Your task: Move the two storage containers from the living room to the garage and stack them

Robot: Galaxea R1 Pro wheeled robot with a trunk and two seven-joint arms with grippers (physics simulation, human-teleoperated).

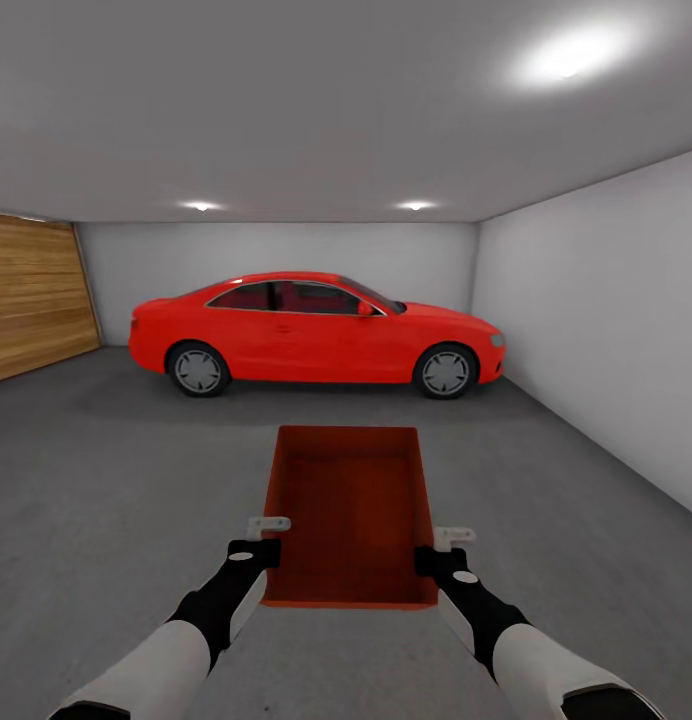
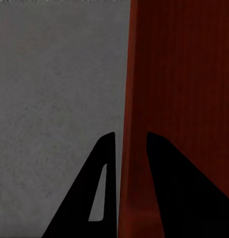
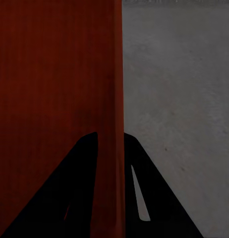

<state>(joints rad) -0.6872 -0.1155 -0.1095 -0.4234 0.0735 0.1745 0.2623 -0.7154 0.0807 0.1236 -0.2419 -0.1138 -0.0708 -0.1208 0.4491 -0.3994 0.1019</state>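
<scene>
Grey concrete floor (image 1: 106, 480) spreads out in front of you, with plain pale walls, a wooden plank door (image 1: 31, 300) on the left and a red car (image 1: 316, 335) parked side-on across the far end, so you are in the garage. One red-orange storage container (image 1: 351, 510) is right ahead of you, between your two arms, and you can look down into its open top. Its long side points straight away from you, toward the car. Your left tool (image 1: 265, 537) pinches the left long wall near the end closest to you. In the left wrist view one finger is outside the wall and one is inside, with the red wall (image 2: 137, 74) running up between them. Your right tool (image 1: 448, 547) does the same on the right long wall, and the right wrist view shows its wall (image 3: 112, 74) squeezed between the two dark fingers. So both tools are closed on the container, one on each side, about level with each other. I cannot tell whether the bottom of the container touches the floor yet or hangs just above it. If this one goes on the floor, I think both arms need to go straight down together so it stays flat.
</scene>
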